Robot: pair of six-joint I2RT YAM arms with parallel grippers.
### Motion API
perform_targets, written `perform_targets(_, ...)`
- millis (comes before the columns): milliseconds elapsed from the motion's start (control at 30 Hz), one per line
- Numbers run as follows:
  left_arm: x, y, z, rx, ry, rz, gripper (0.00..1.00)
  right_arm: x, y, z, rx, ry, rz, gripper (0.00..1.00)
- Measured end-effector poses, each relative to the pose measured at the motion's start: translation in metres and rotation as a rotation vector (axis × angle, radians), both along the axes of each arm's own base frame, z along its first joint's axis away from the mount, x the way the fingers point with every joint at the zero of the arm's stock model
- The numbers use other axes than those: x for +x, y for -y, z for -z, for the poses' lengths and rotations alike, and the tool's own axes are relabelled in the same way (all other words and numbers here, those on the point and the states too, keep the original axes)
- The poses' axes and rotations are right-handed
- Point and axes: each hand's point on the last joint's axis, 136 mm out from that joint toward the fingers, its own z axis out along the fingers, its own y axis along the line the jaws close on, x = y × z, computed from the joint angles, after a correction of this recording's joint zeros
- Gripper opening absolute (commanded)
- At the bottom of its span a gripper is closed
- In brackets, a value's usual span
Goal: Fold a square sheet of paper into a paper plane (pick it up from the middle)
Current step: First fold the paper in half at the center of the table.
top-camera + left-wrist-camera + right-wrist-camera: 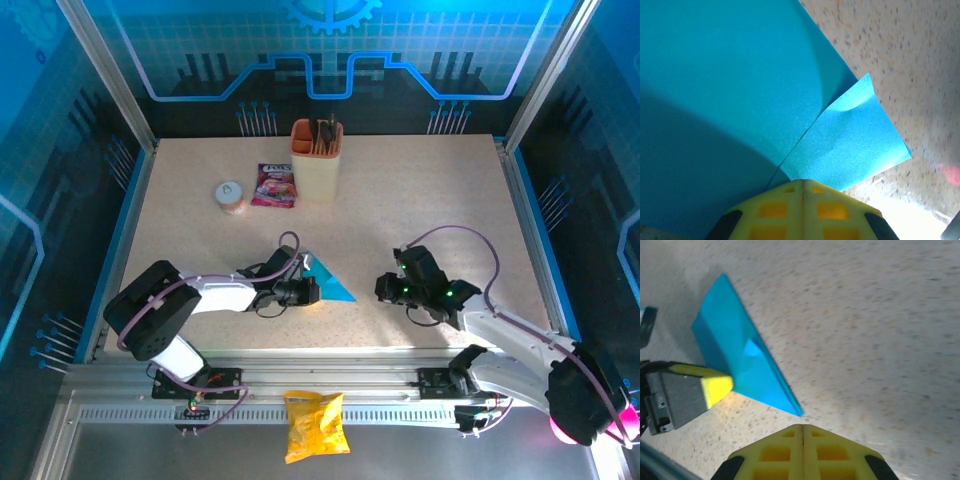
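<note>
Robotics lab cell: an aluminium frame (108,72) and blue-lit panels (330,50) printed with circuit lines wall in a speckled tabletop (430,200).

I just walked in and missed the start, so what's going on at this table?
A thin bright-blue sheet of paper is being folded. It now lies as a pointed wedge on the speckled table. The left gripper, fingers shut, rests at the wedge's left edge, apparently pressing it down. The right gripper, also shut, hangs to the right, clear of the paper. It is not yet a plane.
</note>
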Motion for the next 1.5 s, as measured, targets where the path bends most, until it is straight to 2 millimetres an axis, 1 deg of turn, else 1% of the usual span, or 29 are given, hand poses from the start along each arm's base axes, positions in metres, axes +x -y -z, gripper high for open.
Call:
perform_targets(67, -0.003, 0.001, 0.0, 0.007, -0.006, 0.029, 0.0, -0.005, -0.016, 0.003, -0.011, -0.01, -0.068, 0.0)
perform_targets(167, -0.007, 0.002, 0.0, 0.015, -0.017, 0.066, 0.0, -0.01, -0.042, 0.015, -0.043, -0.041, -0.171, 0.0)
perform_targets(300, -0.008, 0.005, 0.001, 0.024, -0.024, 0.098, 0.0, -0.01, -0.074, 0.028, -0.088, -0.059, -0.266, 0.0)
perform_targets(400, -0.008, 0.006, 0.001, 0.025, -0.02, 0.115, 0.0, -0.007, -0.087, 0.034, -0.098, -0.053, -0.296, 0.0)
perform_targets(667, -0.008, 0.01, 0.001, 0.016, -0.034, 0.129, 0.0, -0.001, -0.085, 0.054, -0.146, -0.059, -0.285, 0.0)
perform_targets(900, -0.009, 0.01, 0.001, 0.014, -0.035, 0.13, 0.0, 0.005, -0.072, 0.07, -0.156, -0.084, -0.242, 0.0)
perform_targets(1067, -0.008, 0.008, 0.0, 0.012, -0.037, 0.123, 0.0, 0.009, -0.074, 0.071, -0.127, -0.082, -0.228, 0.0)
perform_targets(1267, -0.01, -0.006, -0.001, 0.01, -0.053, 0.079, 0.0, 0.014, -0.083, 0.072, -0.083, -0.077, -0.213, 0.0)
perform_targets(1500, -0.009, -0.037, -0.001, 0.004, -0.081, -0.032, 0.0, 0.015, -0.085, 0.074, -0.049, -0.085, -0.178, 0.0)
